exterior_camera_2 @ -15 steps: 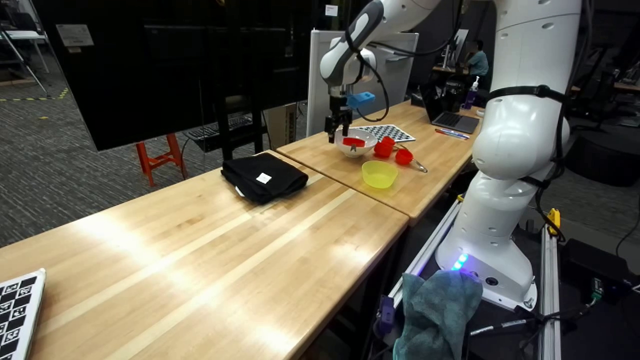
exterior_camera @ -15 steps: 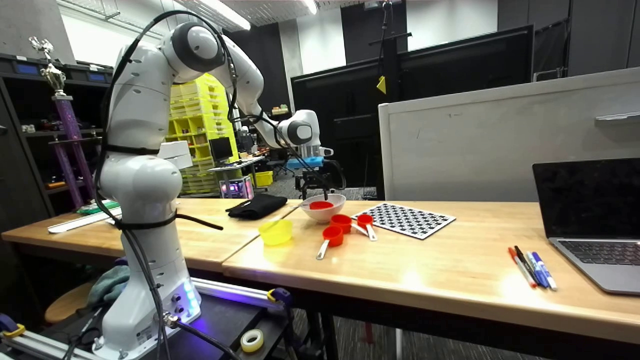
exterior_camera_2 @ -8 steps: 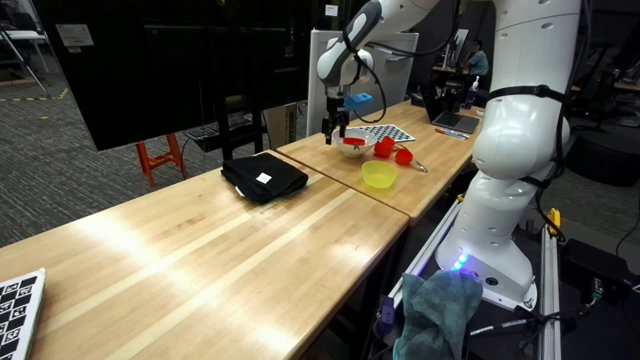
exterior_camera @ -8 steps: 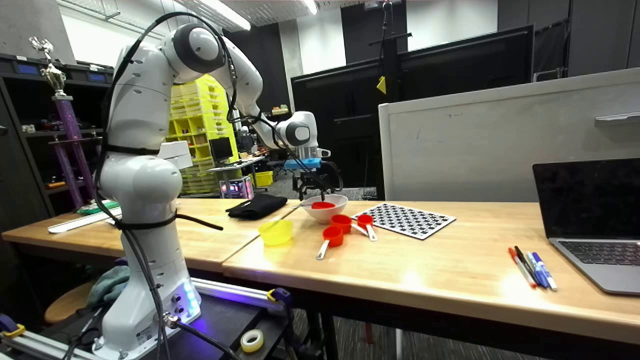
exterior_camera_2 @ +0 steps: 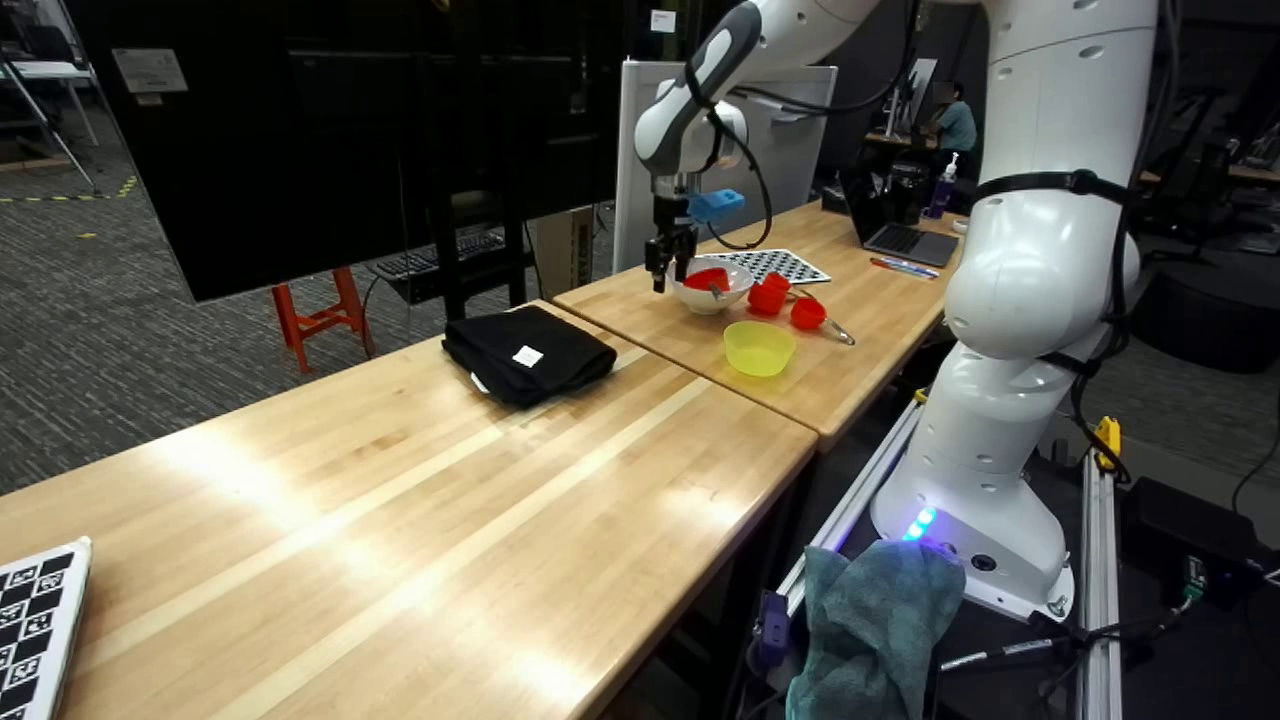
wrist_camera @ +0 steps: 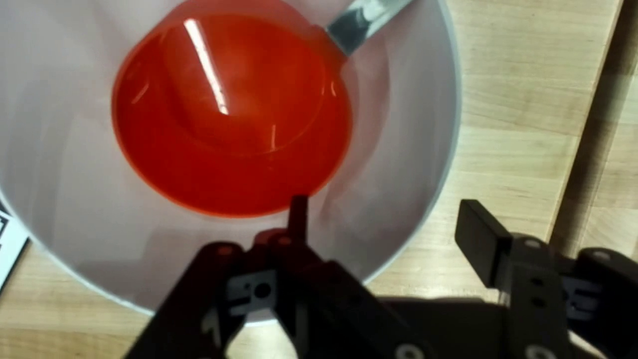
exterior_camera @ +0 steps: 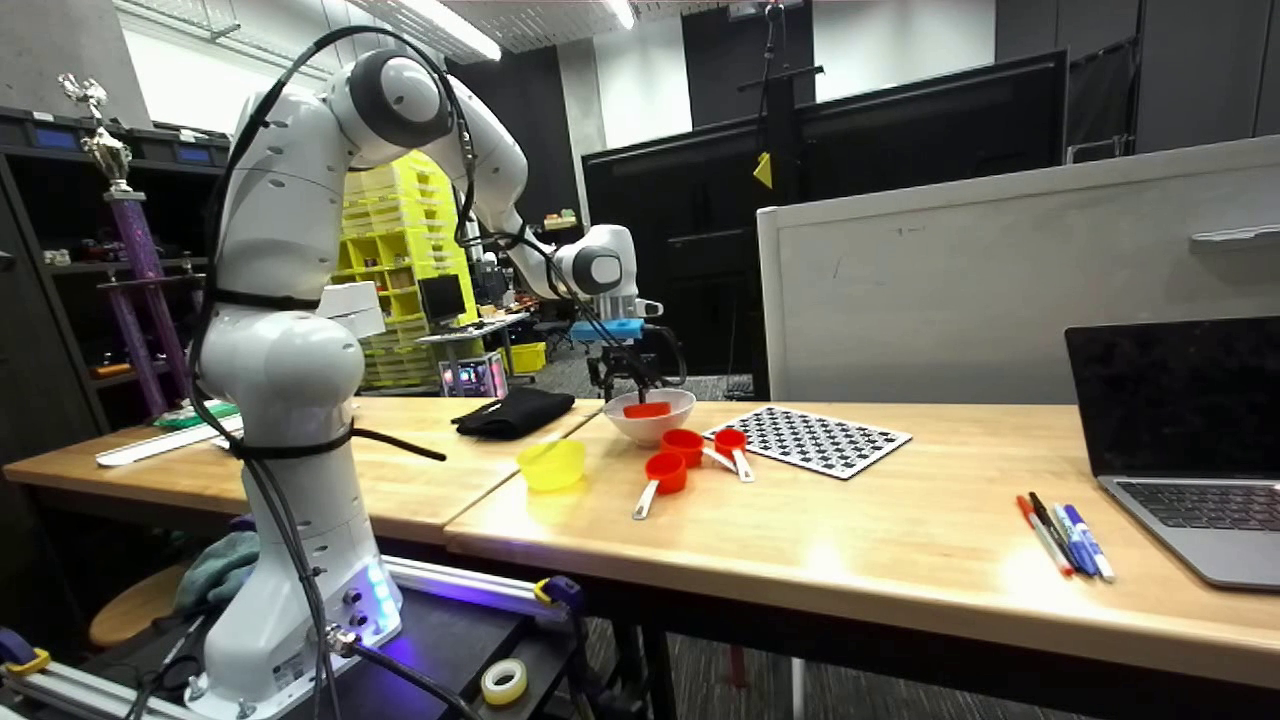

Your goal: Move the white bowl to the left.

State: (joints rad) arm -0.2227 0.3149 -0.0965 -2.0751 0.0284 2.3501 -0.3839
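Note:
The white bowl [exterior_camera: 668,425] stands on the table in both exterior views [exterior_camera_2: 738,290]. A red measuring cup [wrist_camera: 234,114] with a metal handle lies inside it, tilted. My gripper [exterior_camera: 622,388] is at the bowl's rim, pointing down [exterior_camera_2: 669,278]. In the wrist view the gripper [wrist_camera: 385,219] is open and astride the rim. One finger [wrist_camera: 298,219] is inside the bowl, overlapping the red cup's edge; whether it touches the cup I cannot tell. The other finger [wrist_camera: 481,244] is outside, apart from the bowl wall. Nothing is between the pads except the rim.
A yellow cup [exterior_camera: 552,466] and several red measuring cups [exterior_camera: 683,446] stand close in front of the bowl. A folded black cloth [exterior_camera_2: 530,355] lies beyond the table seam. A checkered board [exterior_camera: 812,440], pens [exterior_camera: 1066,537] and a laptop [exterior_camera: 1190,430] lie on the other side.
My gripper has come down a little at the bowl's rim. The bowl has shifted slightly, and the red cup inside it has tilted. The other things have not moved.

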